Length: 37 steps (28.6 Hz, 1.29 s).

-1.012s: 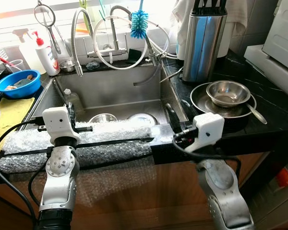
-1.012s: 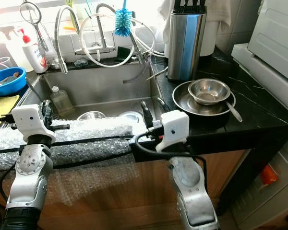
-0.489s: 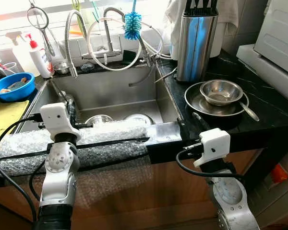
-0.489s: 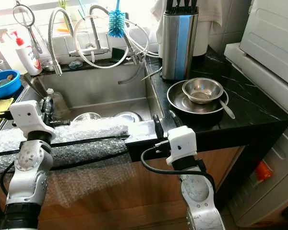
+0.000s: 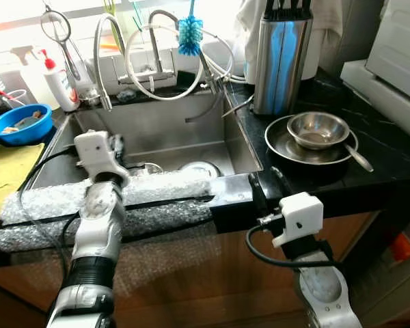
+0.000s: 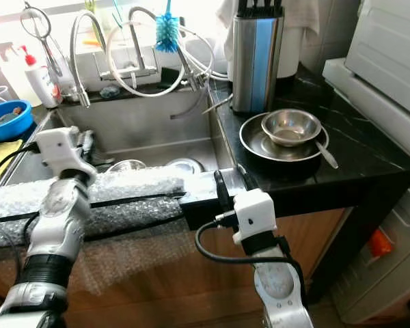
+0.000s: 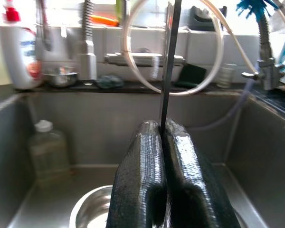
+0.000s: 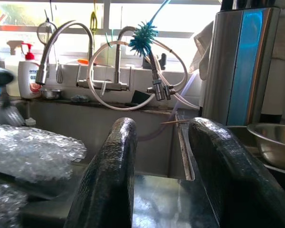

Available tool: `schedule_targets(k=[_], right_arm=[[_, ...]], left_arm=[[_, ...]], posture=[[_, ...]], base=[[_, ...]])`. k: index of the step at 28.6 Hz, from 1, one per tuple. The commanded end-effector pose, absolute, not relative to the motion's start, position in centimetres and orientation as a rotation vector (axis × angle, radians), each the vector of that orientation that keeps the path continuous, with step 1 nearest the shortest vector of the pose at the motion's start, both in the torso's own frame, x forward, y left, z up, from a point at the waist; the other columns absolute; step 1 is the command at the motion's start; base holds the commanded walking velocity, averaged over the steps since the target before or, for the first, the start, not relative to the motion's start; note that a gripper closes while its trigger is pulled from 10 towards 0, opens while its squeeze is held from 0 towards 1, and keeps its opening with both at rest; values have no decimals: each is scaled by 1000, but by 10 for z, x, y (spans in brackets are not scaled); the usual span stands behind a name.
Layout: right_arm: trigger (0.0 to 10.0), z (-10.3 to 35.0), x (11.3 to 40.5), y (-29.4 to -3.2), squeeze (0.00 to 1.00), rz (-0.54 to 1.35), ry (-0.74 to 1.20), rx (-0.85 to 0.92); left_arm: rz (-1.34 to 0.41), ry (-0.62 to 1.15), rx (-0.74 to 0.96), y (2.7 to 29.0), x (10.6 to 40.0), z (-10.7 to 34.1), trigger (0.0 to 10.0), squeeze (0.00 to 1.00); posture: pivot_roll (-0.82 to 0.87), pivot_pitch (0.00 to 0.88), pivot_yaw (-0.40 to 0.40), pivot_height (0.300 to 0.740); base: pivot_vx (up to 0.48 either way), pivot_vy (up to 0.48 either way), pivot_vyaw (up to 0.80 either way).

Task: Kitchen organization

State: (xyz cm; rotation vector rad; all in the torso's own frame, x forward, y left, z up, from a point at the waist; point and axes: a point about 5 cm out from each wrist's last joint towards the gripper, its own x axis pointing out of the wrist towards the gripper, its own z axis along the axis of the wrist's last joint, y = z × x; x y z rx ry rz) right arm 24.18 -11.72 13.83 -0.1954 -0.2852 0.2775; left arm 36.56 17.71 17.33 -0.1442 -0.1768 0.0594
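A steel sink sits in the upper middle of the head views, holding two bowls and one clear bottle. On the black worktop at right, one small steel bowl rests in one pan with one spoon beside it, in front of one knife block. Since a second ago the left gripper has pushed forward over the bubble wrap on the sink's front edge, fingers pressed together; the right gripper has dropped back to the worktop's front edge at centre, fingers spread.
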Motion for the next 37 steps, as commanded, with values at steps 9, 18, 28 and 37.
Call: schedule_targets(k=[9,18,28,37], right_arm=[[10000,140,239,-113,0,275,-306,-206],[10000,141,239,-113,0,265,-308,-194],[10000,141,241,-111,0,273,-302,-196],[10000,141,242,-110,0,274,-301,-195]], left_arm=[[96,-55,-196,178,387,161,10000,0],[117,-30,-205,183,391,158,10000,1000],[117,-33,-197,185,391,155,10000,1000],[129,-272,-213,192,395,196,10000,0]], posture=[[-169,0,162,740],[-168,0,161,740],[-164,0,157,740],[-156,0,153,740]], base=[[0,0,0],[0,0,0],[0,0,0],[0,0,0]])
